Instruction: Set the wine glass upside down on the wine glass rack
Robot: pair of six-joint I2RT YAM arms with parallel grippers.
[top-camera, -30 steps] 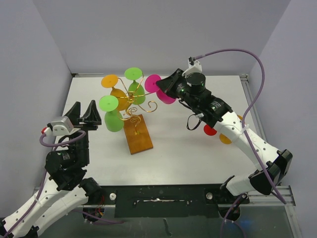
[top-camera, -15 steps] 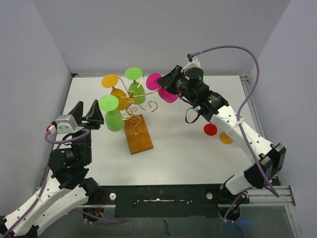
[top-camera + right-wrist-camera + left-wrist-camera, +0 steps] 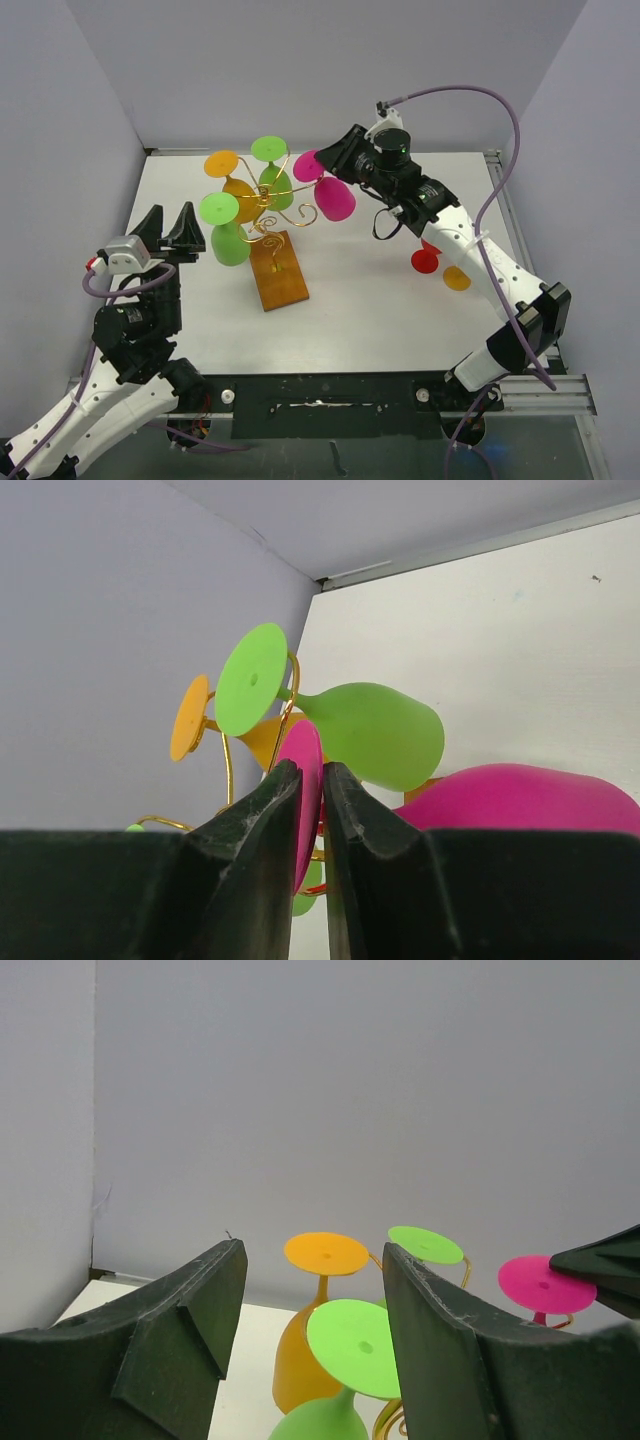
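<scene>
A: Right gripper (image 3: 324, 166) has eased its fingers a little apart since a second ago, and its wrist now sits nearer the far edge of the tabletop (image 3: 380, 300).
B: Where is the wine glass (image 3: 337, 198)?
A: It is pink and hangs upside down on the wine glass rack (image 3: 280, 272), foot up on a wire arm, bowl below. The fingers straddle the foot's rim with a sliver of gap.
B: And the left gripper (image 3: 170, 228)?
A: Spread wide, holding nothing, near the left edge
</scene>
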